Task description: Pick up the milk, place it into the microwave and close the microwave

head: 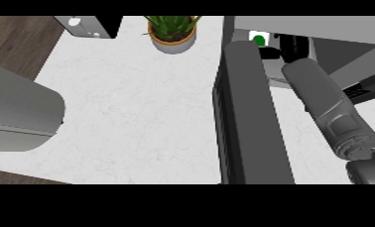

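The milk [258, 37] is a small white carton with a green mark. It stands inside the open microwave [322, 28] at the upper right. My right forearm [322, 102] reaches into the cavity, and my right hand [289, 50] is curled against the carton's lower part, hiding most of it. The microwave's dark door [245, 117] is swung open toward me, seen edge-on just left of my forearm. Of my left arm nothing shows.
A potted plant [173, 32] stands at the back of the white counter [139, 107]. A grey appliance [92, 25] sits at the back left. Dark wood floor shows past the counter's left edge.
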Controlling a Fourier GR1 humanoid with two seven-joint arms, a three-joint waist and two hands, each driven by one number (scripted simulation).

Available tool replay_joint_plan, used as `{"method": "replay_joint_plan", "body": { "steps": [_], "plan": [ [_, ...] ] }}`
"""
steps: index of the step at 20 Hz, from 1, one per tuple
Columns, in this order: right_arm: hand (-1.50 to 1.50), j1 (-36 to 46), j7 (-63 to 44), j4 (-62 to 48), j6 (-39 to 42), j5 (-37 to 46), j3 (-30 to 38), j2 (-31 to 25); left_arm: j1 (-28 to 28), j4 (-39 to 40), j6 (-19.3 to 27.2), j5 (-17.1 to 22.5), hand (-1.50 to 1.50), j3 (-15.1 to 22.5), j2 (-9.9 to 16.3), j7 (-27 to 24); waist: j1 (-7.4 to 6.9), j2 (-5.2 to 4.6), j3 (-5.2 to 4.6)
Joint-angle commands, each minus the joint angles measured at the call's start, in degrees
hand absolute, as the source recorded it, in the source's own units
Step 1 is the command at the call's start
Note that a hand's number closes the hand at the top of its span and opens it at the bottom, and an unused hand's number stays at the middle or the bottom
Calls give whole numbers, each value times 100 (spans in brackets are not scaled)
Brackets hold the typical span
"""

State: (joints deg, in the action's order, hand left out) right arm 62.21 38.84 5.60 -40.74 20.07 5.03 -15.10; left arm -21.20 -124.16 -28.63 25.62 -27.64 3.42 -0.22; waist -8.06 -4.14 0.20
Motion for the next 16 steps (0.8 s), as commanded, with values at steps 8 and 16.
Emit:
{"method": "replay_joint_plan", "body": {
  "steps": [8,16],
  "plan": [
    [-150,-1,-216,-161,-393,286,-221,-56,282,161,60,-378,-150,75,94,-4,-57,-29,25],
    [-150,200,22,-122,397,179,-121,80,316,339,-277,-488,-150,353,198,-17,-72,17,13]
  ]
}}
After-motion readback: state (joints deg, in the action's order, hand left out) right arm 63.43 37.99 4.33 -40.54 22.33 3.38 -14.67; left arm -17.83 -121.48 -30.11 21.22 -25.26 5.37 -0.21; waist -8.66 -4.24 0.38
